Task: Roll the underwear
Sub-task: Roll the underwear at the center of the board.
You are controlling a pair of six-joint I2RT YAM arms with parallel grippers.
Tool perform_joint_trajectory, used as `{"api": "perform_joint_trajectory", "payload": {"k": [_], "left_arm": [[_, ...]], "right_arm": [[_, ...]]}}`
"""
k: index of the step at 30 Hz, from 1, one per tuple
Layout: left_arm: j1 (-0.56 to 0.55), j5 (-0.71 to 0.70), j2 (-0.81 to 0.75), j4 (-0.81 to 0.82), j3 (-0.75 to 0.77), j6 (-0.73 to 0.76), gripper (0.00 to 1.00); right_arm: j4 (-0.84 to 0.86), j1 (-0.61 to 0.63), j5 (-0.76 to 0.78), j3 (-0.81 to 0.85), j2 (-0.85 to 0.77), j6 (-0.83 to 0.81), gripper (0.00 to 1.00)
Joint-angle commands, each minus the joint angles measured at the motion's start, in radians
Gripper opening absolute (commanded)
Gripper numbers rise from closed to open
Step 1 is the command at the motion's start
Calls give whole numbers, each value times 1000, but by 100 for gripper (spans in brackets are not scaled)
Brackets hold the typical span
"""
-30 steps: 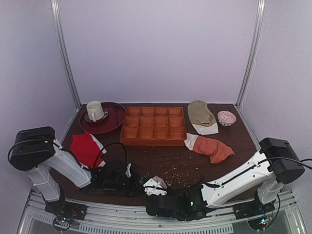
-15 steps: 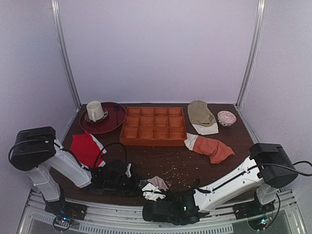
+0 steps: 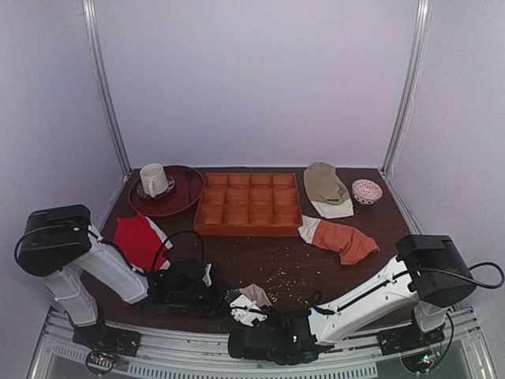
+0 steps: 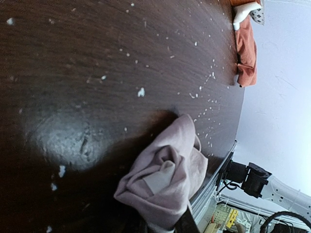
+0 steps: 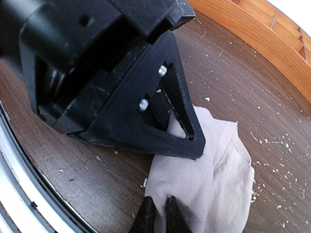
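The underwear (image 3: 251, 303) is a small pinkish-beige bundle with white showing, near the table's front edge. In the left wrist view the underwear (image 4: 165, 174) is folded in on itself, and its near end is pinched in my left gripper (image 4: 165, 227), which is shut on it. In the right wrist view the left gripper's black fingers (image 5: 146, 131) lie over the underwear (image 5: 214, 174) from the left. My right gripper (image 5: 158, 213) has its tips close together on the cloth's near edge, a small fold between them.
An orange compartment tray (image 3: 248, 204) stands mid-table. A red garment (image 3: 138, 239) lies left, an orange-rust garment (image 3: 343, 239) right, a tan one (image 3: 326, 188) behind it. A cup (image 3: 154, 180) sits on a dark red plate (image 3: 177, 201); a small bowl (image 3: 367, 191) back right. Crumbs dot the wood.
My right arm has slid left along the front edge and its jaws have closed on the cloth. More pink cloth shows on the bundle. The left arm has not moved.
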Motion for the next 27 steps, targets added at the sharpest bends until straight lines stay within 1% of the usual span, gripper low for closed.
{"api": "perform_joint_trajectory", "payload": {"k": [1,5,8,10,11,12,14,16,17,21,23,27], "left_arm": [[-2,9,18,8,-7,-6,0],[-2,6,16,12,-10,-10,0],[-2,4,14,22,-15,-14,1],[0,0,9,35,-24,-18,10],[3,1,5,39,-30,-20,19],[7,-1,1,45,-36,-20,25],[14,-7,-18,44,-38,-20,35],[25,-16,-42,32,-73,-20,45],[29,-19,-61,22,-79,-16,48],[53,-37,-155,-39,-105,-7,51],[72,-47,-223,-111,-118,5,52],[105,-83,-400,-315,-131,48,54]], "right_arm": [[-33,-22,-65,-21,55,19,0],[-5,-25,-87,-53,53,34,0],[54,-28,-114,-92,37,33,0],[121,-34,-130,-135,15,25,0],[175,-39,-156,-167,1,9,0],[217,-45,-175,-194,-9,-3,0],[288,-53,-215,-232,-26,-48,0],[327,-55,-235,-255,-41,-84,0],[361,-61,-258,-274,-47,-111,0],[423,-81,-322,-310,-70,-191,0],[464,-97,-364,-327,-81,-240,0],[577,-174,-559,-376,-88,-310,0]]}}
